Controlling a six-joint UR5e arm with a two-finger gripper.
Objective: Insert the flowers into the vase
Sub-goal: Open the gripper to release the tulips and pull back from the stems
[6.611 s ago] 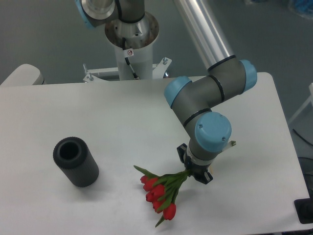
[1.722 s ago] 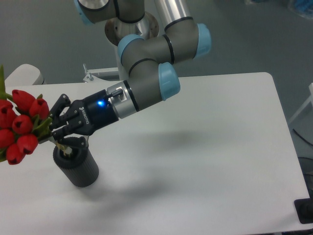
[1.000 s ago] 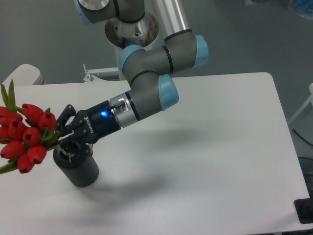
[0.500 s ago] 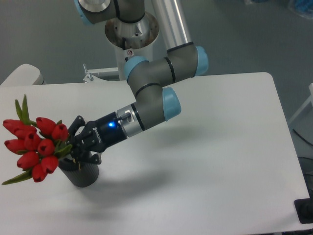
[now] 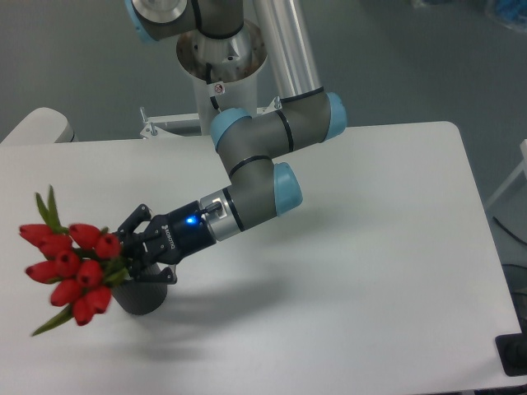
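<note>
The flowers [image 5: 72, 263], a bunch of red tulip buds with green leaves, hang at the left of the table, leaning out to the left over the vase. The vase [image 5: 142, 298] is a dark grey cylinder; only its lower wall shows, its opening hidden behind the buds and my gripper. My gripper [image 5: 132, 257] reaches in from the right and is opening around the flowers' stems, right at the top of the vase. Whether the stem ends sit inside the opening cannot be seen.
The arm's white mounting column [image 5: 221, 90] stands at the table's back edge. A pale rounded object [image 5: 37, 125] lies off the table's back left corner. A dark object [image 5: 512, 355] sits beyond the front right corner.
The gripper has lowered the flowers further toward the vase and shifted them slightly right. The arm's wrist has come down with them.
</note>
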